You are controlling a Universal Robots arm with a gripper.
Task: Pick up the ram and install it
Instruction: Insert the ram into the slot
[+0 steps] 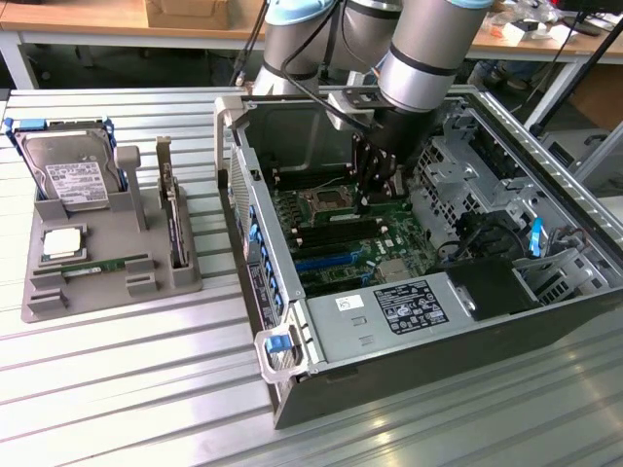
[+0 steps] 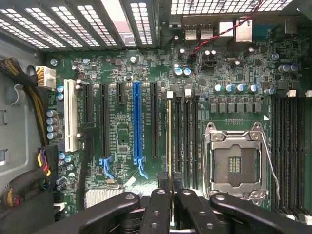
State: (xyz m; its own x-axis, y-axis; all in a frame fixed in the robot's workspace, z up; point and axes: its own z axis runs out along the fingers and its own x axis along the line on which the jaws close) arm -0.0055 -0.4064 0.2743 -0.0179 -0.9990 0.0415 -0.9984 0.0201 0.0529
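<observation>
Arm: reaches down from above into the open computer case (image 1: 409, 321), which lies on its side on the desk (image 1: 117, 389).
Gripper (image 2: 170, 195): jaws nearly shut, pinching a thin memory stick (image 2: 169, 141) edge-on between the fingertips (image 2: 159, 197).
Memory stick: held upright inside the case, in line with the first of the black memory slots (image 2: 187, 141), just beside the processor socket (image 2: 235, 163); whether it is fully seated cannot be told.
Motherboard (image 2: 122, 73): green, with a blue slot (image 2: 137, 124) and a white slot (image 2: 70, 122) further from the socket.
Grey tray (image 1: 107, 263): on the desk toward the exterior view's left, well apart from the case, carrying a hard drive (image 1: 73, 170), an upright card (image 1: 173, 219), a processor chip (image 1: 63, 243) and another green stick (image 1: 92, 266) lying flat.
</observation>
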